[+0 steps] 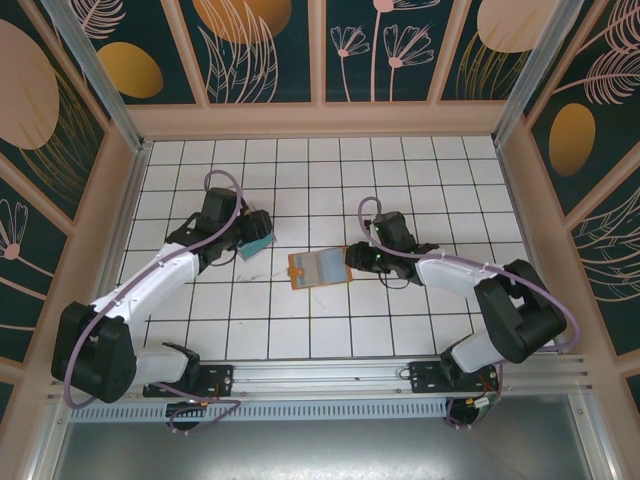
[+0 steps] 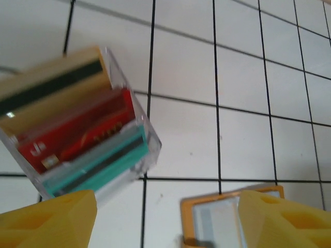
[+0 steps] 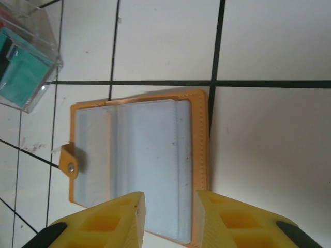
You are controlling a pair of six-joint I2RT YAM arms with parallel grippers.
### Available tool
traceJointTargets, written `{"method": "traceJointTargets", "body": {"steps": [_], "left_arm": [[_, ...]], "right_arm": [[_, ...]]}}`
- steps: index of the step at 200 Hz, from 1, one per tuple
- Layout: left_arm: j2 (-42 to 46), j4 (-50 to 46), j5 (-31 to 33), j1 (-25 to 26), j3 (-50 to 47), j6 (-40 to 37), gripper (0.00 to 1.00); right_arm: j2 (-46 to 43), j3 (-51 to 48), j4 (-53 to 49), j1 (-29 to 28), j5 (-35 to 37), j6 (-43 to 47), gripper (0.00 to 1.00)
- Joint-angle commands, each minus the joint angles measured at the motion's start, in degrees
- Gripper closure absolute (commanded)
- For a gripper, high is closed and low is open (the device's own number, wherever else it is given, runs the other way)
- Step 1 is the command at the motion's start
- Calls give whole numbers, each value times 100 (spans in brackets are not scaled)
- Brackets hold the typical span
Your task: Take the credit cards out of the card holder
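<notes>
At the middle of the white tiled table (image 1: 300,170) the card holder (image 1: 320,267) lies open flat, its orange-brown border framing grey-blue clear pockets. In the right wrist view its snap tab (image 3: 70,164) sticks out at the 9 o'clock edge.

The credit cards (image 2: 77,134), one tan, one red and one teal, stand stacked side by side in a clear box (image 2: 149,151). In the top view the box sits near the holder at its 10 o'clock, apart from it.

The right gripper (image 3: 170,199) is over the holder's 3 o'clock edge. Its yellow fingers (image 3: 108,222) are drawn near each other with a narrow gap, and the pocket sheet shows in that gap. They pinch nothing yet.

The left gripper (image 2: 168,201) hangs by the box, at 10 o'clock from the holder. Its fingers (image 2: 51,217) are spread wide with nothing between them.
</notes>
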State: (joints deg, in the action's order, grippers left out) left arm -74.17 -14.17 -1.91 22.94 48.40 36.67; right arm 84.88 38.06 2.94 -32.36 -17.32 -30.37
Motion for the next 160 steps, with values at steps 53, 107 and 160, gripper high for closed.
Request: {"method": "traceJointTargets", "body": {"steps": [53,107,160], "left_arm": [[-372,1332,-763,728,-745,1495,31],[-1055,1702,-977,938,-770,1799,41],[-1379,1773,-1082,975,-692,1848,43]], "right_arm": [[544,-186,488,-139,65,-82,74],[599,-141,523,-326,80,-227,77],[585,-141,538,-403,131,-286,77]]}}
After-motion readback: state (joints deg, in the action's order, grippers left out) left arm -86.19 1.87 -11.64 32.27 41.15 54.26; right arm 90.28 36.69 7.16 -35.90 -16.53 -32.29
